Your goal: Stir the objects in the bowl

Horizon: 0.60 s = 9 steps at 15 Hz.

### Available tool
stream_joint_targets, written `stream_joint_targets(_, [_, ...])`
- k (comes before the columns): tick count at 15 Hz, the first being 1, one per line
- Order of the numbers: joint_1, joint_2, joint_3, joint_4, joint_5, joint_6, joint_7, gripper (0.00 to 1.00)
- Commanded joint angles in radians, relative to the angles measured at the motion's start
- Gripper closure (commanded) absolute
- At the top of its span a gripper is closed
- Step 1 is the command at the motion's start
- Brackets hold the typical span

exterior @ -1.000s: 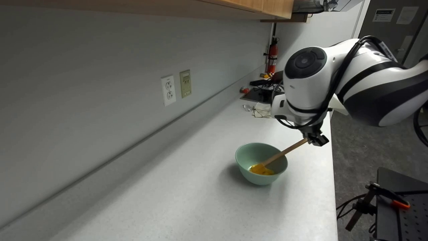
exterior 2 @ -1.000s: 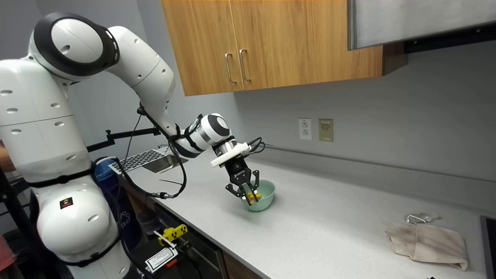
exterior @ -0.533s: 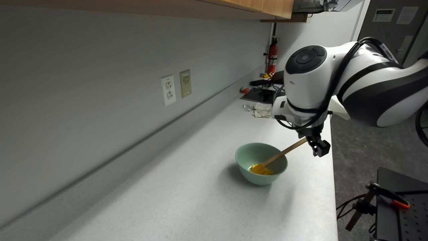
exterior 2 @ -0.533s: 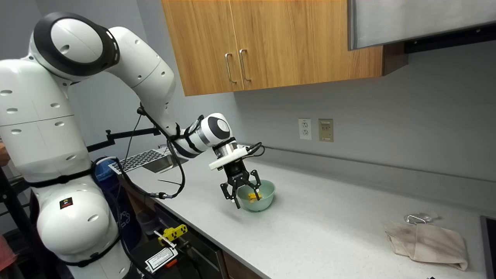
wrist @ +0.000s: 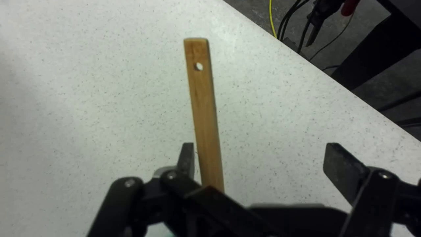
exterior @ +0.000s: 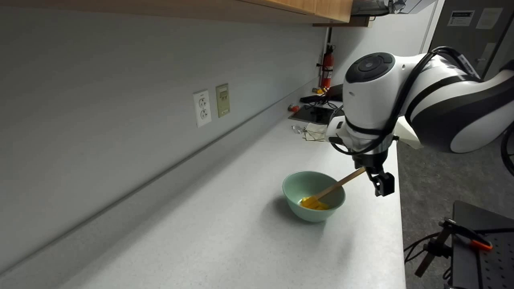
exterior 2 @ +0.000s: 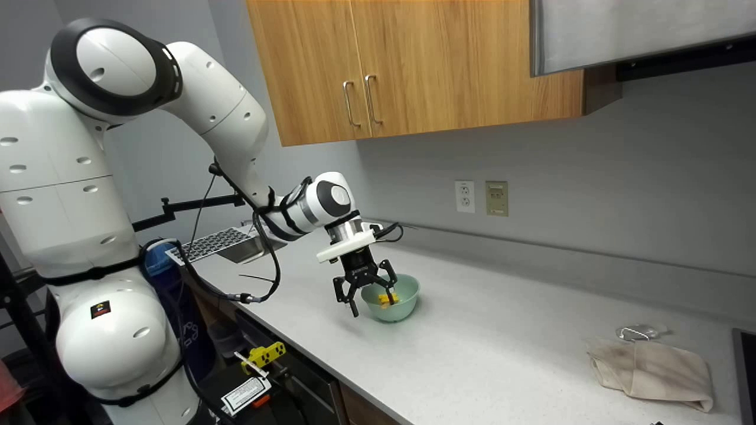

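The pale green bowl (exterior: pixel 313 216) stands upright on the counter in both exterior views. Inside it lie the yellow-orange objects (exterior: pixel 313 204), bunched at the bottom. A wooden spoon (exterior: pixel 341 183) leans on the bowl's rim with its lower end among them. My gripper (exterior 2: pixel 373 307) is open just beside the bowl, on the robot's side. In the wrist view, the spoon's handle (wrist: pixel 204 108) passes between the spread fingers of the gripper (wrist: pixel 260 156), close by the left finger (wrist: pixel 186 158) and far from the right one. Whether it touches the left finger I cannot tell.
A folded beige cloth (exterior 2: pixel 652 375) and a clear item with a wire loop (exterior 2: pixel 641 332) lie farther along the counter (exterior 2: pixel 502 342). A metal sink with a grid rack (exterior 2: pixel 212 245) sits behind the arm. Wooden cabinets (exterior 2: pixel 443 65) hang above. The counter's front edge (wrist: pixel 315 62) runs near the gripper.
The gripper has opened, its fingers spreading from around the spoon's handle, and the hand has tilted slightly. The spoon stays leaning in the bowl, which has not moved.
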Motion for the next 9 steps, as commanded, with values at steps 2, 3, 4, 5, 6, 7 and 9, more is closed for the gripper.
stream_joint_targets(2, [-0.001, 0.000, -0.002, -0.003, 0.010, 0.010, 0.006, 0.00])
stream_joint_targets(3, [-0.001, 0.000, -0.003, -0.005, 0.011, 0.011, 0.007, 0.00])
stream_joint_targets(4, [-0.001, 0.000, -0.003, -0.006, 0.011, 0.011, 0.008, 0.00])
stream_joint_targets(5, [-0.001, 0.000, -0.004, -0.006, 0.011, 0.011, 0.008, 0.00])
stream_joint_targets(6, [-0.001, 0.000, -0.004, -0.006, 0.011, 0.011, 0.008, 0.00])
stream_joint_targets(7, [-0.001, 0.000, -0.004, -0.006, 0.011, 0.011, 0.008, 0.00])
stream_joint_targets(9, [-0.001, 0.000, -0.004, -0.006, 0.011, 0.011, 0.009, 0.00])
